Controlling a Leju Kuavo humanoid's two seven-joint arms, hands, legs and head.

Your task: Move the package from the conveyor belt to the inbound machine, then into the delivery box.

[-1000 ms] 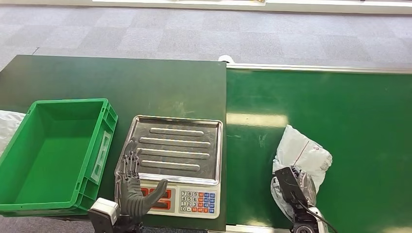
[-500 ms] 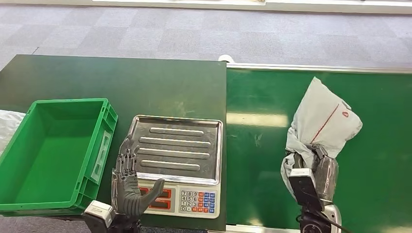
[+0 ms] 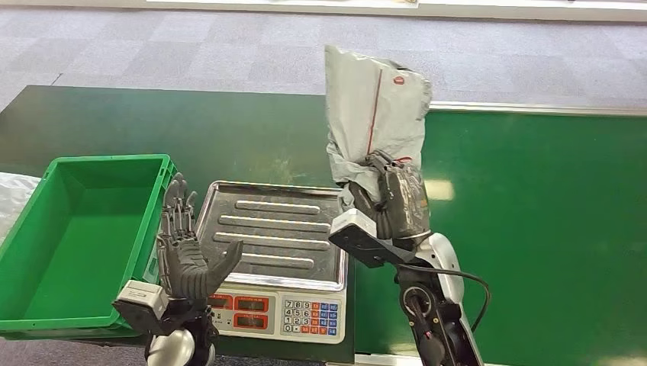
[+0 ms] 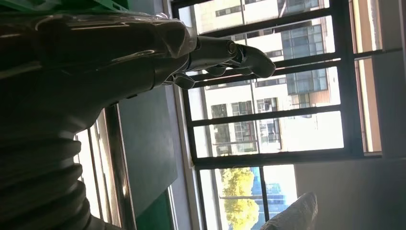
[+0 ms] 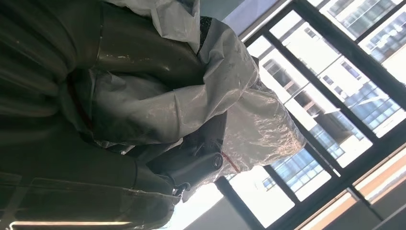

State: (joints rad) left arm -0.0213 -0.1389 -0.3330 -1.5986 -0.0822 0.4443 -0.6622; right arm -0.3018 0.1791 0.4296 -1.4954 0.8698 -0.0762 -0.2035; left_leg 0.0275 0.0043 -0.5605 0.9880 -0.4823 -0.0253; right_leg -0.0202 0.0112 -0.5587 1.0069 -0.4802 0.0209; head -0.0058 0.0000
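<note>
My right hand [image 3: 393,200] grips the lower end of a grey plastic package [image 3: 374,114] and holds it upright in the air, over the seam between the scale and the green conveyor belt [image 3: 534,213]. The right wrist view has the crumpled package [image 5: 191,96] wrapped around that hand's fingers [image 5: 201,158]. The inbound machine is a scale with a bare steel tray [image 3: 275,229] and a keypad [image 3: 309,314]. My left hand [image 3: 183,255] stands open, fingers up, between the scale and the green delivery box [image 3: 84,236]. Its fingers [image 4: 230,52] show against windows in the left wrist view.
A dark green table [image 3: 191,130] carries the box and scale. Something white and plastic [image 3: 11,198] lies at the far left edge beside the box. Grey carpet floor [image 3: 229,53] lies beyond the table and belt.
My right hand has lifted the package off the belt and swung it left and up toward the scale. My left hand has risen a little and shifted left.
</note>
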